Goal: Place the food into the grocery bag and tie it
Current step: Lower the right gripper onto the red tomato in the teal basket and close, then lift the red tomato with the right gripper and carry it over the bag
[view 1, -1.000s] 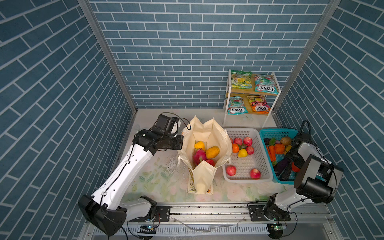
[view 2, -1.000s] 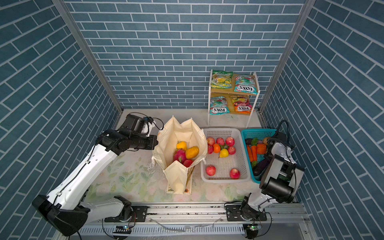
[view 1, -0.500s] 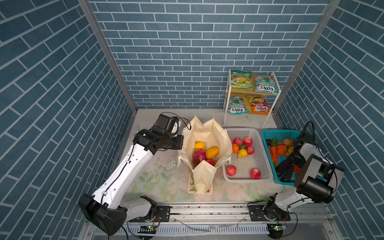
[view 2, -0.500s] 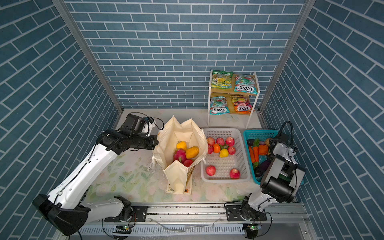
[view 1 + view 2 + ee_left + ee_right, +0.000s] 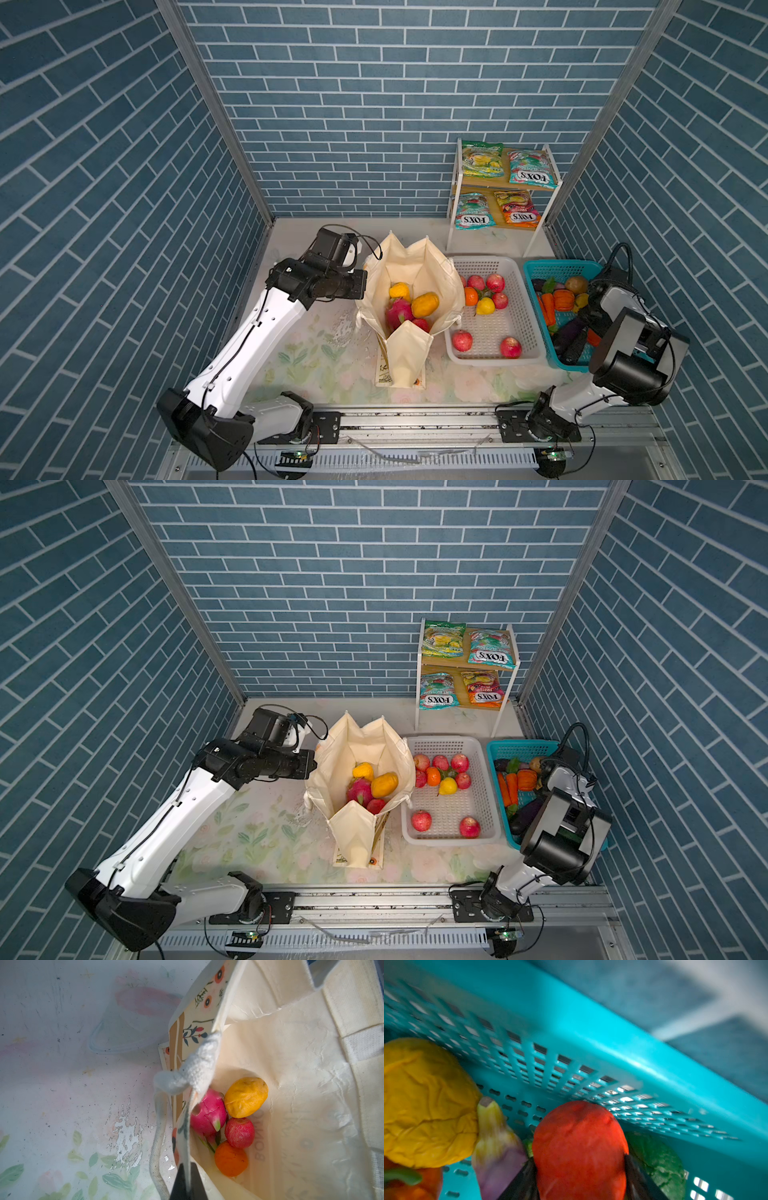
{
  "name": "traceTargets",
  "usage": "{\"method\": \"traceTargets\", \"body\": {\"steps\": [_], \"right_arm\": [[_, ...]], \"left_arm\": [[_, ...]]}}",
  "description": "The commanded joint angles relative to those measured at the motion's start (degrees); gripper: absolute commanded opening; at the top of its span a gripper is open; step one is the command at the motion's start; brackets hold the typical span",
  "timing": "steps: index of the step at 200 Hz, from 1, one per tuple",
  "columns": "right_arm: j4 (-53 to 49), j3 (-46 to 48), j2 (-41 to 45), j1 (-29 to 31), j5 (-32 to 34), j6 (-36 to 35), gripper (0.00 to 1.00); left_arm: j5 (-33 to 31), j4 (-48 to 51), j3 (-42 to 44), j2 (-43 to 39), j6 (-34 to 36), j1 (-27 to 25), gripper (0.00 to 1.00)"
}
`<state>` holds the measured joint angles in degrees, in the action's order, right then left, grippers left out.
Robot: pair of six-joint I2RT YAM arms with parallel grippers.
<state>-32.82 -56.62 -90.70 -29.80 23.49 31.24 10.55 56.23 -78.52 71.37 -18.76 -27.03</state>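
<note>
Partly packed — a dragon fruit (image 5: 398, 312) and other fruit (image 5: 424, 304) lie in the grocery bag (image 5: 415, 266), its rim pinched by the left gripper (image 5: 187, 1176); nothing is tied. Beside the bag, apples (image 5: 462, 340) are left in the white basket (image 5: 486, 262); farther from the bag, in the teal basket (image 5: 557, 266), a red vegetable (image 5: 579, 1136) is clasped by the right gripper (image 5: 579, 1167).

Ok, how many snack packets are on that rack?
4, all on the rack: yellow-green packet and teal packet on its upper level, second teal packet and orange packet below. None seems hidden.
</note>
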Motion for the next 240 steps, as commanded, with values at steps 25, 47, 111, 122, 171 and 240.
{"method": "traceTargets", "body": {"steps": [25, 47, 111, 122, 171, 240], "right_arm": [[-1.87, 0.77, 5.32, -0.73, -1.78, 2.09, 0.54], [-3.10, 0.72, 8.87, -0.44, -4.46, 3.28, 0.51], [-9.62, -4.99, 17.66, 4.91, -8.55, 4.44, 0.50], [-10.76, -6.22, 18.79, 7.11, -8.33, 4.59, 0.50], [-15.51, -12.74, 24.80, 19.06, -8.67, 6.09, 0.49], [-14.11, -21.51, 29.72, 38.44, -18.89, 7.08, 0.45]], "left_arm": [[0.30, -0.84, 0.04, 0.04, 0.74, -0.36, 0.00], [0.70, -1.20, 0.05, 0.26, 0.55, -0.32, 0.00], [0.59, -1.36, 0.38, -0.36, 0.34, -0.39, 0.00], [0.63, -1.32, 0.49, -0.57, 0.31, -0.36, 0.00], [0.25, -0.55, 0.22, -1.23, 0.41, -0.39, 0.00], [0.47, -1.21, 0.12, -1.06, -0.42, -0.42, 0.00]]}}
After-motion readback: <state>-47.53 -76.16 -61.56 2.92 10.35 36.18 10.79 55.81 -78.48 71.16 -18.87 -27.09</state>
